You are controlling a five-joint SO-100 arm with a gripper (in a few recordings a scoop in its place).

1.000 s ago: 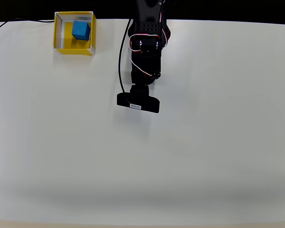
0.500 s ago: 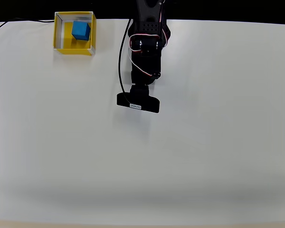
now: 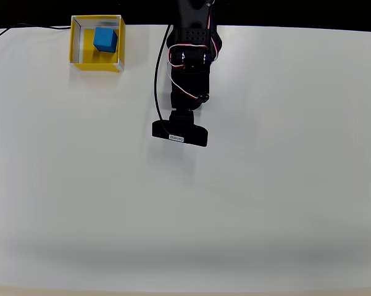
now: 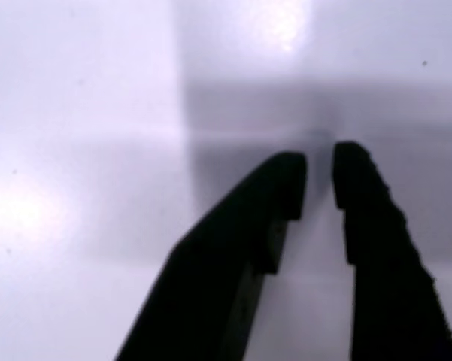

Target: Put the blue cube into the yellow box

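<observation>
The blue cube (image 3: pixel 105 39) rests inside the yellow box (image 3: pixel 77 43) at the table's far left corner in the overhead view, toward the box's back right. The black arm (image 3: pixel 188 68) reaches down from the top centre, well to the right of the box, and its wrist block (image 3: pixel 179 133) covers the fingers from above. In the wrist view my gripper (image 4: pixel 320 177) hangs over bare white table. Its two dark fingers stand almost together with a thin slit at the tips and nothing between them.
A black cable (image 3: pixel 157 80) runs along the arm's left side. The white table (image 3: pixel 234 209) spreads wide in front of and on both sides of the arm. A dark strip lies beyond its far edge.
</observation>
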